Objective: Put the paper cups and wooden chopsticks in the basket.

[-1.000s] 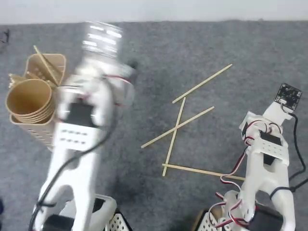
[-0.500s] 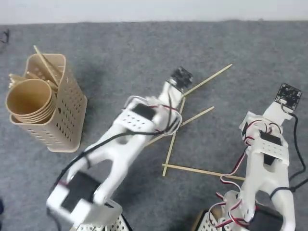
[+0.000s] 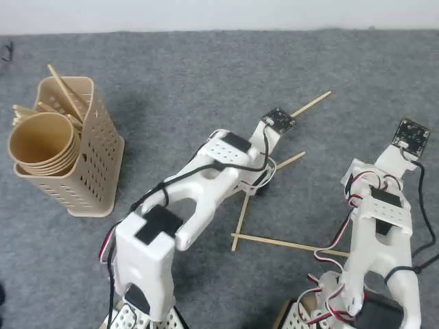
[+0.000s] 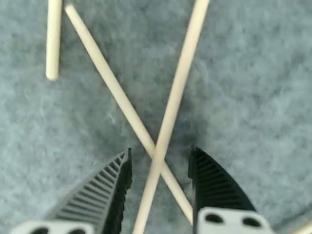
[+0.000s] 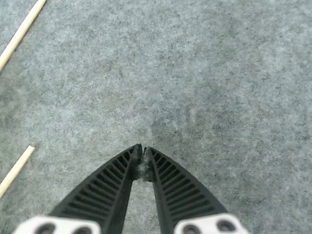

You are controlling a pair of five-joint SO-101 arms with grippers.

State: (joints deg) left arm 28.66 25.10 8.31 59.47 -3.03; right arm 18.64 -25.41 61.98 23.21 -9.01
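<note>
A grey carpet (image 3: 206, 75) covers the bench from edge to edge, and a pale wall (image 3: 219, 14) runs along its far side.

The left arm (image 3: 199, 195) stretches long and low from its base at the near edge, diagonally out to the middle of the carpet. Its wrist is bent down over the loose chopsticks (image 3: 288, 245). The right arm (image 3: 381, 219) stands folded at the right side with its wrist camera raised, well apart from the left arm.

The basket (image 3: 103, 164), a tan slotted tub, stands upright at the far left, well away from both arms. The paper cups (image 3: 40, 140) sit nested as one stack in its near end. Several stored chopsticks (image 3: 65, 92) lean in the part behind them.

Four loose chopsticks lie flat on the carpet between the arms. One runs along the near side, one points away toward the far right, and the left arm partly covers the others.

The left claw (image 4: 160, 155) is partly open just above the carpet. Its two fingers sit on either side of the spot where one stick (image 4: 180, 73) crosses over another stick (image 4: 105, 73). A third stick end (image 4: 53, 39) lies just beyond them.

The right claw (image 5: 142, 150) has its tips pressed together, pointing down at the carpet, with a chopstick tip (image 5: 14, 168) lying off to one side.
</note>
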